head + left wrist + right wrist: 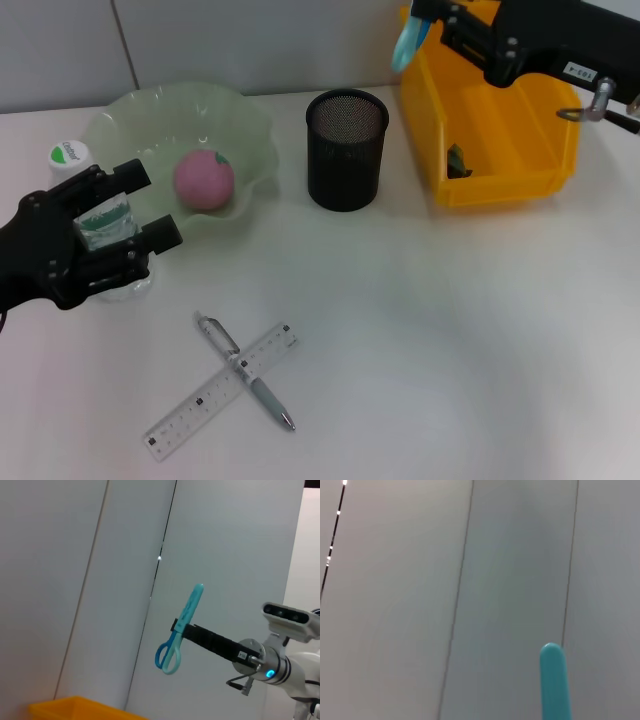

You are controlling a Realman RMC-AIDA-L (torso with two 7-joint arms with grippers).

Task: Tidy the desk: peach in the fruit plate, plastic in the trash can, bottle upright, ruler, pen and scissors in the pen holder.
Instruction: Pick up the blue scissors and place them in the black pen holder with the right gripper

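Pinching the scissors (177, 635) — pale blue, slim, blades closed, loop handles hanging down — the right claw (176, 626) hovers high.

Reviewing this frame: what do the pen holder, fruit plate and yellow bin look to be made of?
Pen holder: black metal mesh, matte; fine grid visible. Fruit plate: pale green, translucent, wavy rim; glass or plastic, unclear which. Yellow bin: moulded plastic, smooth, uniform colour.

Blue scissors (178, 631) held aloft at mid-length by the right gripper (181, 627), blade tip up, handles hanging low, black arm (235, 652) reaching in, pale wall panels (90, 590) behind, yellow bin (75, 707) edge below
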